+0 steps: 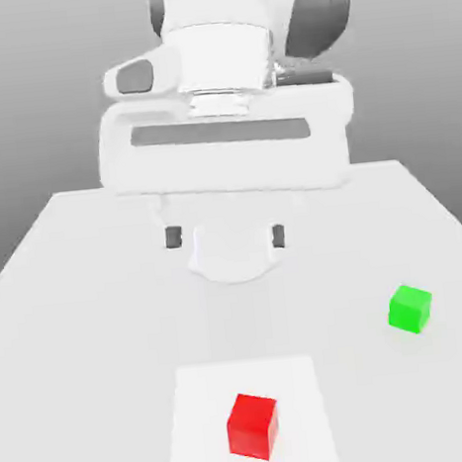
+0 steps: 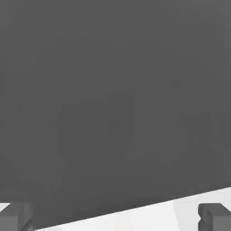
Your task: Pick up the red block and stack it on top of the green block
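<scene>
Exterior view: the red block (image 1: pixel 253 427), likely light, stiff and hard to crush, sits near the tabletop's (image 1: pixel 94 318) front edge, best pinched low across two opposite flat sides by the gripper (image 1: pixel 226 237), whose pincer stands empty and spread.

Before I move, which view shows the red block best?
The exterior view: it shows the red block whole, resting on the white square. In the hand view I can make out no red block, just a dark expanse and a pale strip.
</scene>
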You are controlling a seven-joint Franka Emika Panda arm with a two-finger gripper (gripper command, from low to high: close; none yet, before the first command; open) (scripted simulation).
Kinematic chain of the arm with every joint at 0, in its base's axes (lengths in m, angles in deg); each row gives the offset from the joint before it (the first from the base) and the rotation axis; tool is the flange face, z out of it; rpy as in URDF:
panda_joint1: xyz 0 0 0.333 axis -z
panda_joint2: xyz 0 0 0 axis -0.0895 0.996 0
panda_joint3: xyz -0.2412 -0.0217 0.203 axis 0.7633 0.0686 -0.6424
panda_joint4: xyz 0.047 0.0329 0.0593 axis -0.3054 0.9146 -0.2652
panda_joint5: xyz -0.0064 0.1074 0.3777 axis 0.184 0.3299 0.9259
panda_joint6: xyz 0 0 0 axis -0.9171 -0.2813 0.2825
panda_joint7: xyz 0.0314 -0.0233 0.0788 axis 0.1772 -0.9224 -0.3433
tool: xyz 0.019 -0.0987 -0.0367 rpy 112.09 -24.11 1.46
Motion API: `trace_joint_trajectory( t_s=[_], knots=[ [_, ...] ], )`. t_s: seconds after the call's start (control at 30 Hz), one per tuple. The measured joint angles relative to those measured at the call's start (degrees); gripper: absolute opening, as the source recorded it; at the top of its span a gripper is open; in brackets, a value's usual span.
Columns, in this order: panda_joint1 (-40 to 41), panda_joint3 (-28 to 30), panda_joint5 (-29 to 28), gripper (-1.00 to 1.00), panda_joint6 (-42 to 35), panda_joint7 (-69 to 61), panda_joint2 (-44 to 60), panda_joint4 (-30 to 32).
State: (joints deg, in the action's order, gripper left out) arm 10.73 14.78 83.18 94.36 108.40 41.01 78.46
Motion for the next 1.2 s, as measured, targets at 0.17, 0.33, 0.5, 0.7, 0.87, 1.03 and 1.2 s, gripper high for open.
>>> trace_joint_trajectory(
  t_s=[0.17, 0.33, 0.5, 0.7, 0.87, 1.03, 1.2],
  knots=[
    [0.19, -0.18, 0.37, 0.0, 4.7, 3.43, 10.3, 3.15],
    [-0.34, 0.18, 0.83, 0.0, 10.92, 5.46, 20.53, 4.54],
    [-1.73, 1.89, -0.62, -1.0, 17.12, 6.61, 28.01, 3.55],
    [-1.68, 1.84, -0.73, -1.0, 17.09, 6.75, 27.92, 3.56],
    [-0.81, 0.46, 1.61, -1.0, 9.44, 4.99, 18.86, 4.97],
    [-5.68, -5.54, 4.09, -1.0, 7.13, -4.47, 13.28, 8.08],
    [-13.98, -9.94, 7.29, -1.0, 6.25, -16.05, 8.69, 11.56]
  ],
)
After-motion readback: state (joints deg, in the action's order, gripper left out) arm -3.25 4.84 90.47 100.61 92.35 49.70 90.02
